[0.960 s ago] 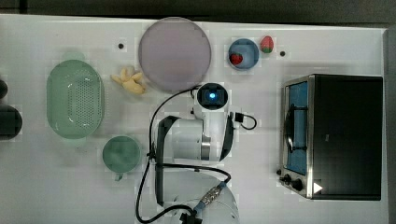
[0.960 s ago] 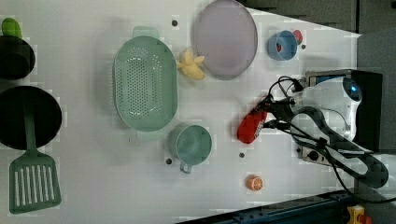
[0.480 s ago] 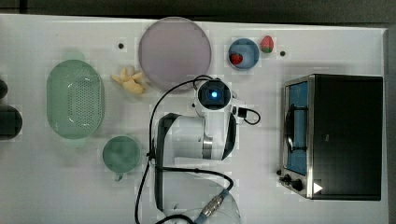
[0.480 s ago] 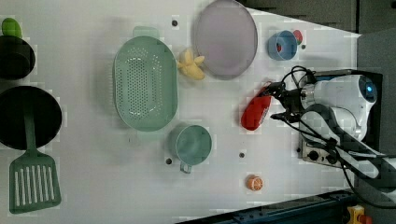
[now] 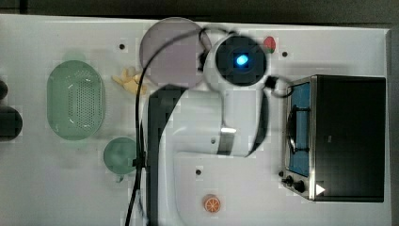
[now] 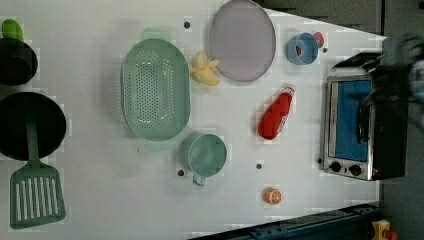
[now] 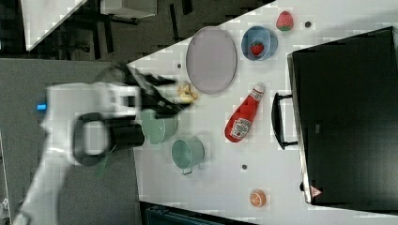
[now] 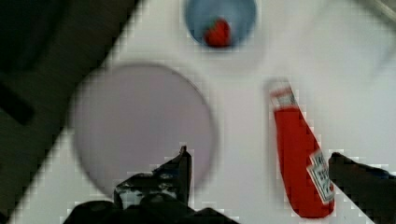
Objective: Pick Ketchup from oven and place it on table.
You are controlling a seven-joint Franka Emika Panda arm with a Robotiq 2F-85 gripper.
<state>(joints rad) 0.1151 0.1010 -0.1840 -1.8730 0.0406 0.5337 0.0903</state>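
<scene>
The ketchup [image 6: 275, 117] is a red squeeze bottle lying on its side on the white table [image 6: 100, 200], free of any grip. It rests between the purple plate [image 6: 242, 40] and the oven [image 6: 350, 125]. In the right view the ketchup [image 7: 241, 119] has its cap pointing toward the blue bowl, just in front of the oven's [image 7: 347, 117] handle. My gripper [image 8: 259, 156] is open and hangs high above the table. The ketchup [image 8: 301, 163] lies far below, between the two fingers [image 8: 180, 172]. In the top view my arm [image 5: 211, 122] covers the bottle.
A blue bowl [image 6: 301, 48] holds a strawberry, and another strawberry [image 7: 284, 21] lies beside it. On the table are a green colander [image 6: 155, 90], bananas [image 6: 204, 70], a teal mug [image 6: 206, 155] and an orange slice [image 6: 272, 196]. A black pan [image 6: 30, 125] and green spatula [image 6: 36, 200] sit at the left view's left.
The gripper opened and let go of the ketchup, which now lies alone on the table. The arm rose and swung away toward the left view's right edge.
</scene>
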